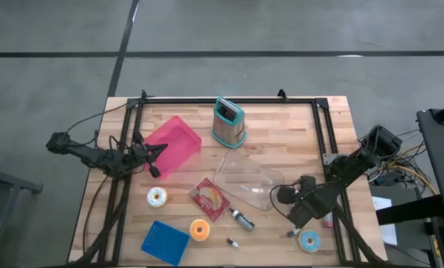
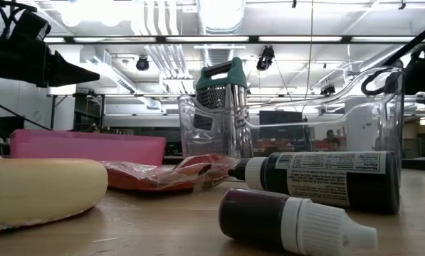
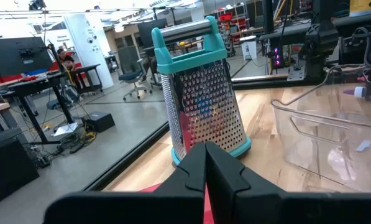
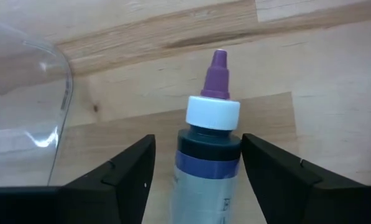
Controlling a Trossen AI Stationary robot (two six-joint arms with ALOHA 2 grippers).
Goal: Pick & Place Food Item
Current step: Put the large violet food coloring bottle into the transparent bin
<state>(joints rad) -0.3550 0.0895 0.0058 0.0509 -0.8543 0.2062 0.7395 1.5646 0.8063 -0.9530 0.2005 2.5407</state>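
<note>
My right gripper (image 4: 197,171) is open low over the table's near right part (image 1: 294,219). Its fingers stand on either side of a small dark bottle (image 4: 209,155) with a white cap and a purple tip, which lies on the wood; I see no touch. My left gripper (image 3: 205,171) is shut and empty above the pink bin (image 1: 173,145). The food items lie on the table: a white donut (image 1: 156,196), an orange donut (image 1: 199,230), a blue donut (image 1: 309,240) and a red packet (image 1: 210,197).
A teal-handled grater (image 1: 228,123) stands at the far middle. A clear plastic container (image 1: 248,179) lies at the centre. A blue lid (image 1: 164,242) lies at the near left. Two more small bottles (image 1: 242,219) (image 1: 232,243) lie near the front. A black frame (image 1: 229,101) edges the table.
</note>
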